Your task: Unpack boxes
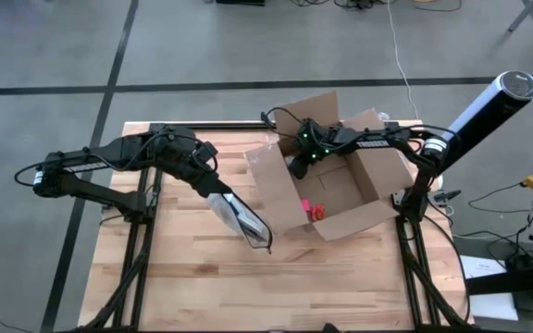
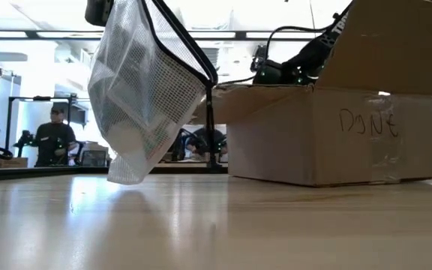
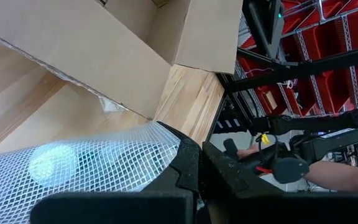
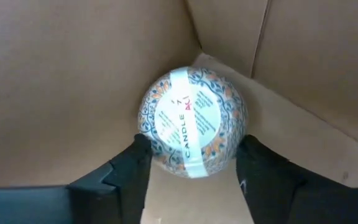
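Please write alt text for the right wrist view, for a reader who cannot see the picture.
A round candle tin with a patterned lid and a white label band sits in a corner inside the brown cardboard box. The right gripper reaches down to it, its dark jaws standing on either side of the tin.

Matte black arms (image 1: pixel 146 153), looped cables, green wrist lights.
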